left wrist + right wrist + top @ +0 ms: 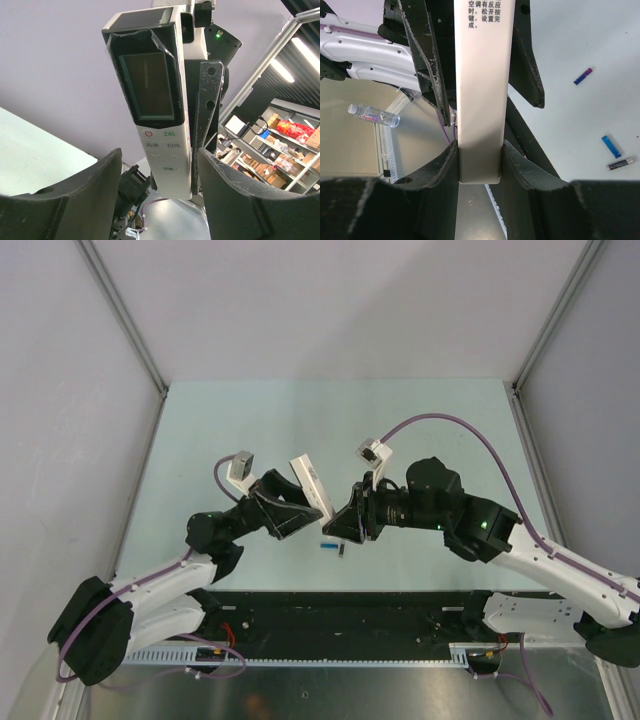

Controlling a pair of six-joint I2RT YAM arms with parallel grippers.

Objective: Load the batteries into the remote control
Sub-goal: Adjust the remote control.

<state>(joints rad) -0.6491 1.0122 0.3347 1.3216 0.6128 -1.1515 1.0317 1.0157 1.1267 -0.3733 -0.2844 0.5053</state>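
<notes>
Remote control (479, 100) clamped btw R fingers (434, 176); L fingers (85, 196) flanking.

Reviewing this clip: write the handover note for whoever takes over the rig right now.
Right gripper: shut on the slim white plastic remote control, held above the table.
Left gripper: open, jaws either side of the remote, a gap showing.
Batteries: red-tipped blue battery, plain blue battery and black battery lie on the pale green table; no fourth in view.
Done: remote picked up.
Left: all loading; no battery is held, and the battery bay is not visible.
</notes>
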